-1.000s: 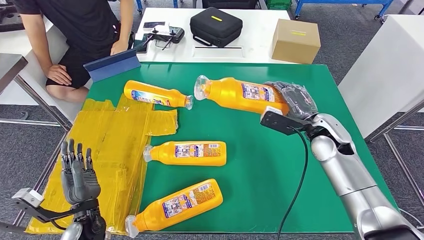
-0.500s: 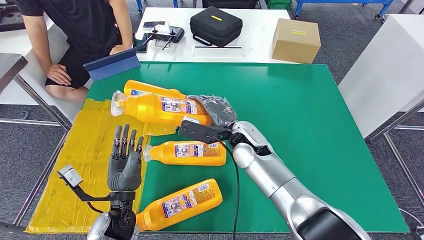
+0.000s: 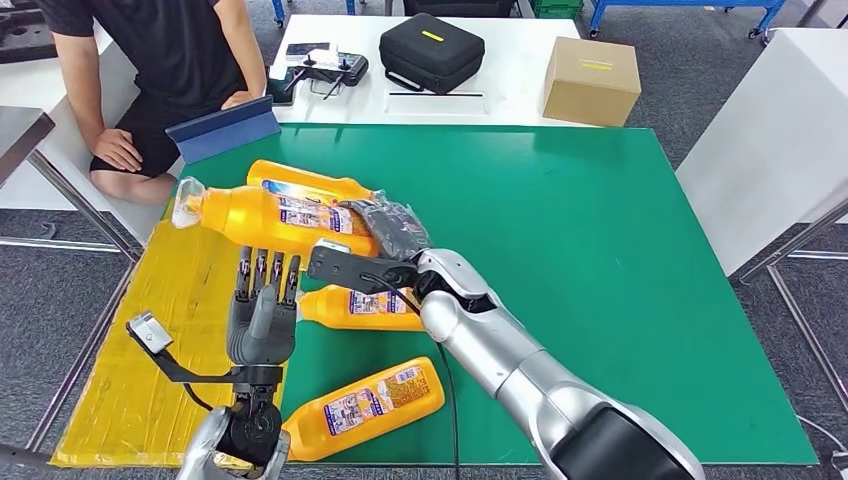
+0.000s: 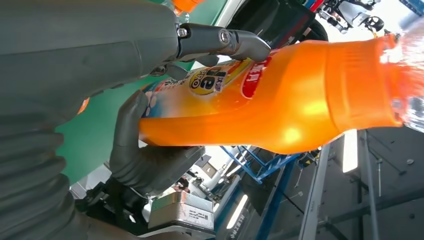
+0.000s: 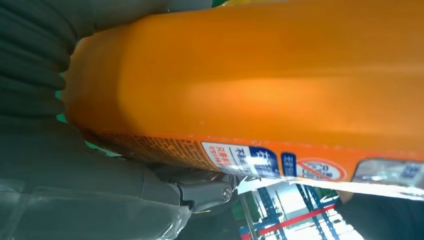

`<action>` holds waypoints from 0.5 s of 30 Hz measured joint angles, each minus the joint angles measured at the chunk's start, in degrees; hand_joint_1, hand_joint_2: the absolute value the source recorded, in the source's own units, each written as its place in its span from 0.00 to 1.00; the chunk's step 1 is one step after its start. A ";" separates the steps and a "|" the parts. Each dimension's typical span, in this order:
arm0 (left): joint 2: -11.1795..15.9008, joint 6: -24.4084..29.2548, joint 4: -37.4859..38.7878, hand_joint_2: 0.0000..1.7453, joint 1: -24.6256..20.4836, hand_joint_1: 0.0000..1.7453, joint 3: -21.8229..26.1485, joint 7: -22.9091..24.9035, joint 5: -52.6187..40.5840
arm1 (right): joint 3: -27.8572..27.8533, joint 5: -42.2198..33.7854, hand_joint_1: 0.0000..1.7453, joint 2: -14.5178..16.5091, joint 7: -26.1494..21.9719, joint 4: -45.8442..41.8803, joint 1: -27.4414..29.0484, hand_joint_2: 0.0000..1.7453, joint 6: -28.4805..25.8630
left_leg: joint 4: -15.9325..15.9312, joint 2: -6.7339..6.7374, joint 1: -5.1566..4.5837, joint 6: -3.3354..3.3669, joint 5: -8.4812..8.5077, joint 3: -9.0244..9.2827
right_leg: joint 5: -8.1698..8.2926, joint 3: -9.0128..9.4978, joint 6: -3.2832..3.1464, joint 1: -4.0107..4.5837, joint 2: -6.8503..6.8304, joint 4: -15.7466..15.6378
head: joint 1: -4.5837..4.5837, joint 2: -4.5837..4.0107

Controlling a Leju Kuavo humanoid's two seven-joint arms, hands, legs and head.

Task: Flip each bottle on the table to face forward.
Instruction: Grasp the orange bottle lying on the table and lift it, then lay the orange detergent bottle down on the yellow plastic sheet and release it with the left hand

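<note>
My right hand (image 3: 385, 228) grips an orange bottle (image 3: 270, 215) by its base and holds it lying sideways above the table's left side, clear cap pointing left. Up close the same bottle (image 5: 260, 80) has its label toward my right hand (image 5: 75, 165). My left hand (image 3: 262, 312) stands upright just below it, fingers straight. In the left wrist view the bottle (image 4: 280, 100) lies beyond the fingers (image 4: 220, 42). Three more orange bottles lie flat: one at the back (image 3: 305, 183), one in the middle (image 3: 365, 307), one near the front (image 3: 365, 400).
A yellow sheet (image 3: 170, 300) covers the left part of the green table (image 3: 600, 250). A person (image 3: 150, 60) sits at the back left beside a blue board (image 3: 222, 128). Behind stand a black case (image 3: 432, 50), a cardboard box (image 3: 592, 80) and a controller (image 3: 320, 70).
My right hand has carried the bottle from the back right leftward across the table. My left hand has risen and moved in under the bottle.
</note>
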 joint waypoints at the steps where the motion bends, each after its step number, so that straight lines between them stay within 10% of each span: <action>1: -0.01 0.10 0.25 1.00 -0.14 0.00 0.08 -0.17 0.34 | 0.18 -0.10 0.99 0.49 -0.05 0.83 -0.31 1.00 0.01 | 0.00 0.01 0.00 0.00 0.00 0.00 | 0.00 -0.01 0.00 0.00 0.00 0.00 | 0.00 0.00; 15: 0.06 2.70 2.10 1.00 -0.71 0.00 5.20 -3.74 -0.08 | 9.91 -2.64 0.97 3.19 -0.72 0.36 0.81 1.00 2.53 | 0.00 0.00 0.01 -0.01 0.00 -0.07 | -0.01 -0.08 -0.01 -0.01 0.00 0.00 | 0.02 0.00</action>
